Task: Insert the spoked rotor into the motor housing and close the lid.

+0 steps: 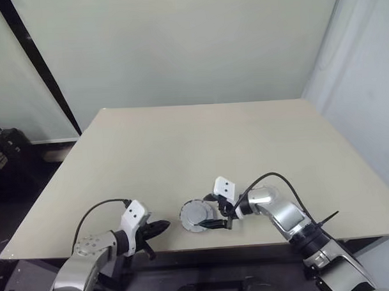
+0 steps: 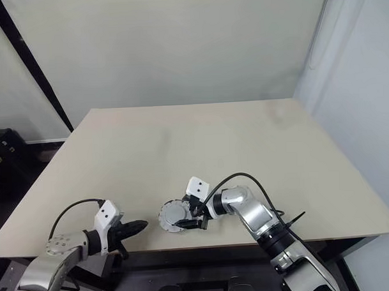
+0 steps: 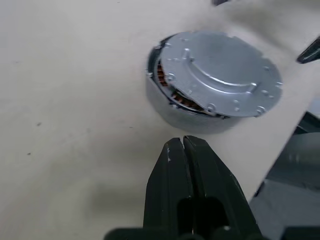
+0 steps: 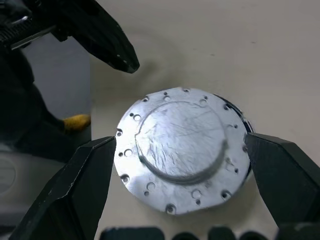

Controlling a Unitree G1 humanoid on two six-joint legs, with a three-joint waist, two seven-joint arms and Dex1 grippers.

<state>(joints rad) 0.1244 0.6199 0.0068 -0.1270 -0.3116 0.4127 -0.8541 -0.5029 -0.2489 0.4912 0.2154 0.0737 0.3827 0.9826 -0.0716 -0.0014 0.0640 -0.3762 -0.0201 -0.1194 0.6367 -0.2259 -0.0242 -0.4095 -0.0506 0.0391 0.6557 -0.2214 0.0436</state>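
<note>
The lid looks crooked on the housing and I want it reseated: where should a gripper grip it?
By the thin rim of the lid, two opposite edges, from above as the right gripper now straddles it; its flat face offers no hold.

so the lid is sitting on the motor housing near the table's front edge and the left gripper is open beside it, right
Not quite. The lid does sit on the motor housing near the table's front edge, but the left gripper beside it is shut; the left wrist view shows its fingers pressed together.
</note>
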